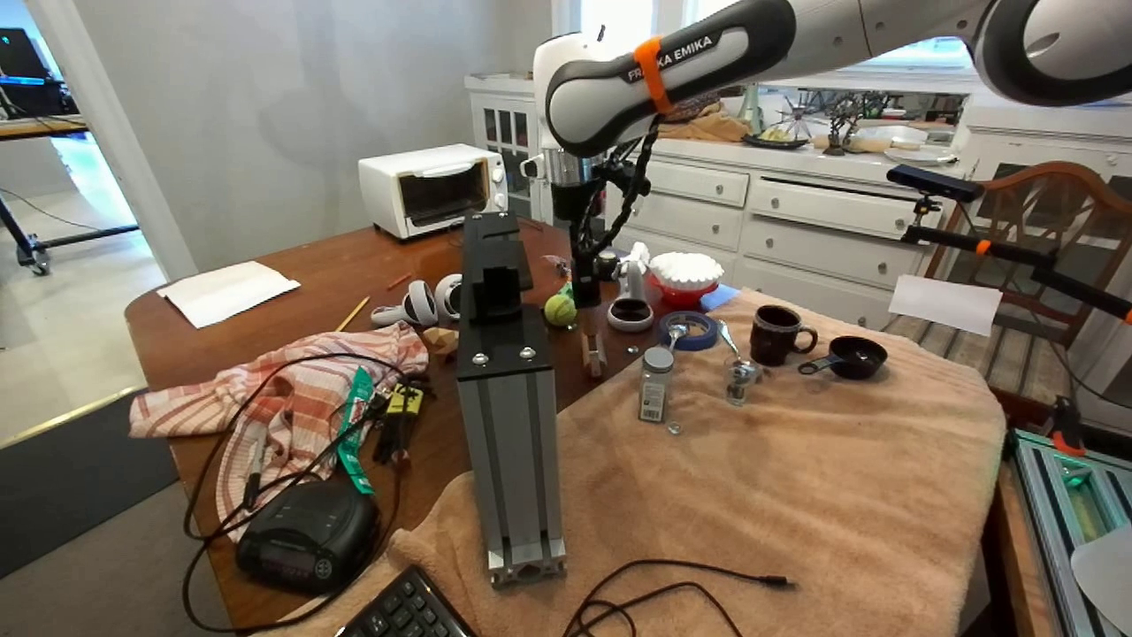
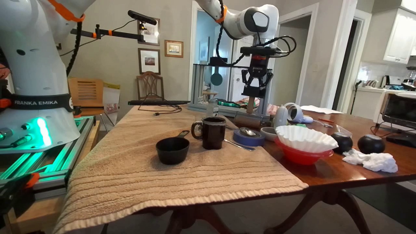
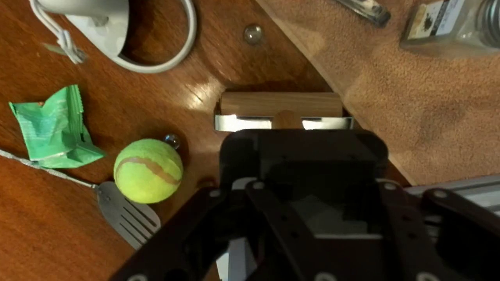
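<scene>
One tennis ball [image 3: 148,171] near wooden roller [image 3: 281,104]

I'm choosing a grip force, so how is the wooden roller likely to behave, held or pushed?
The wooden roller looks stiff, judging by its solid-looking wood and shiny metal frame. Its round cylinder would probably roll if pushed crosswise. It might tip over if the tool let go, since its narrow handle stands upright above the cylinder.

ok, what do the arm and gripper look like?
Arm: white rounded links, dark grey panels, FRANKA EMIKA lettering, orange band, black ribbed cable. Base: black collar with the same lettering, green light. Gripper: black, jointed linkages, silvery bolt heads in the wrist view.
</scene>
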Robot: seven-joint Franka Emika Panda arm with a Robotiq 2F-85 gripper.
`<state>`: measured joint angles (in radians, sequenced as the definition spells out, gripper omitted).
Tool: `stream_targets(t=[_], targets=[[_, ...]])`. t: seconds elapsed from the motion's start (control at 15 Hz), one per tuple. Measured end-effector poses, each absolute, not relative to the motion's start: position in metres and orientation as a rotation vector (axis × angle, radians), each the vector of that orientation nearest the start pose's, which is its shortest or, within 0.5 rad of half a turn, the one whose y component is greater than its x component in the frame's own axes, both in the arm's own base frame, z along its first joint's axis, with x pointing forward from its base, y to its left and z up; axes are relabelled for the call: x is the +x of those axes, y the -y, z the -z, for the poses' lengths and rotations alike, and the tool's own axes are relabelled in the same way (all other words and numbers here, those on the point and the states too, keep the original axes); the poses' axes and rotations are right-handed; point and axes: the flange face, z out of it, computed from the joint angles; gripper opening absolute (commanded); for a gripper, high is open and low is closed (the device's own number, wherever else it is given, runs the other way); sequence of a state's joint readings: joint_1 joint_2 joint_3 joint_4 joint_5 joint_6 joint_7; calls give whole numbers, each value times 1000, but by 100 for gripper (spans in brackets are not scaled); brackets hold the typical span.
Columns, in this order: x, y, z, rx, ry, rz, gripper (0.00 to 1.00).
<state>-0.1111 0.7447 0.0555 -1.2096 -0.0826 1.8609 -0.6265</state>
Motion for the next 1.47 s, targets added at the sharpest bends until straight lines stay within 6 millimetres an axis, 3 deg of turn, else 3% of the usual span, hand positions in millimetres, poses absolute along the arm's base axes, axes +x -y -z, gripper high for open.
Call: stream_targets(t=[0.47, 0.8, 1.07, 1.47], targets=[[754, 50, -331, -2932, 818, -20, 22], [756, 51, -331, -3004, 750, -40, 22], [750, 65, -327, -3115, 731, -139, 22], [723, 79, -316, -3158, 780, -460, 22]])
